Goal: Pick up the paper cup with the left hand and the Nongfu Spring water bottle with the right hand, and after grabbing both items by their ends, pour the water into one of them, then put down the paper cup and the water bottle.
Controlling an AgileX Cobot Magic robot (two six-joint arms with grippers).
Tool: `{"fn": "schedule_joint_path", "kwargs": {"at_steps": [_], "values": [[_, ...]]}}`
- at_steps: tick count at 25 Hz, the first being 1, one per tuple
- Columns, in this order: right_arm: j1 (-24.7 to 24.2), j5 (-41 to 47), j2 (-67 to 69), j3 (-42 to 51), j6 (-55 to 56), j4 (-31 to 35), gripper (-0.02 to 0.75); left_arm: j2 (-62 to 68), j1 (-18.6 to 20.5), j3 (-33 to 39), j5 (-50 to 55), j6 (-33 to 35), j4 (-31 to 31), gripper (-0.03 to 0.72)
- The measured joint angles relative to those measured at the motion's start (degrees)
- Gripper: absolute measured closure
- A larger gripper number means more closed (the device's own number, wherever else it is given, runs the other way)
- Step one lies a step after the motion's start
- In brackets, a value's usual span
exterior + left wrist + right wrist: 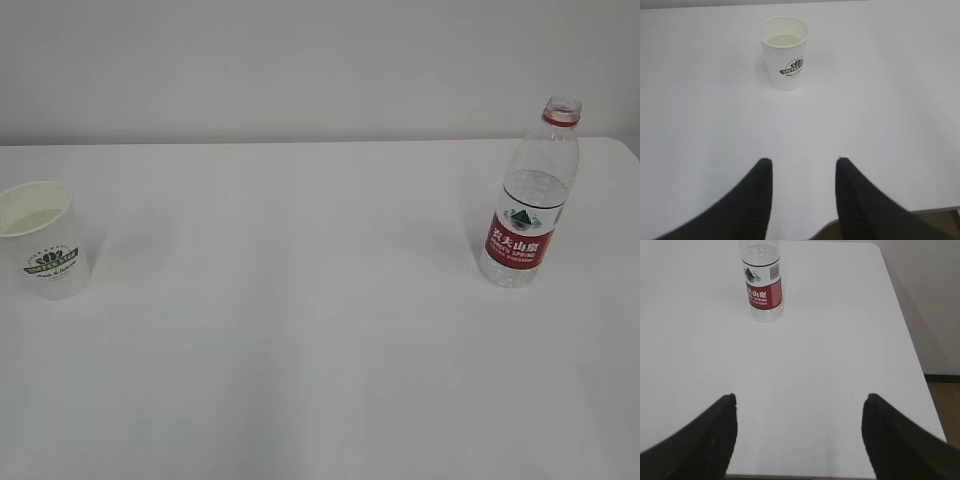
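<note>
The paper cup [43, 240] stands upright at the table's far left, white with a dark green logo, and clear water shows inside it. In the left wrist view the paper cup [784, 52] is well ahead of my left gripper [804, 161], which is open with nothing between its fingers. The Nongfu Spring water bottle [528, 200] stands upright at the right, uncapped, with a red neck ring and red label. The right wrist view shows the water bottle [762, 282] far ahead and left of my right gripper [799, 397], which is wide open and empty. Neither arm appears in the exterior view.
The white table [320, 350] carries only the cup and the bottle. Its right edge [910, 340] and near edge show in the right wrist view, with a strip of brown floor [942, 400] beyond. A pale wall [300, 60] rises behind the table.
</note>
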Motion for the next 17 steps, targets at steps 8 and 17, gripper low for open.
{"fn": "schedule_joint_path", "kwargs": {"at_steps": [8, 17], "values": [[0.00, 0.00, 0.00, 0.00, 0.00, 0.00, 0.148, 0.00, 0.00, 0.00, 0.00, 0.00, 0.00, 0.276], [0.00, 0.00, 0.00, 0.00, 0.00, 0.00, 0.148, 0.00, 0.00, 0.00, 0.00, 0.00, 0.00, 0.209]]}}
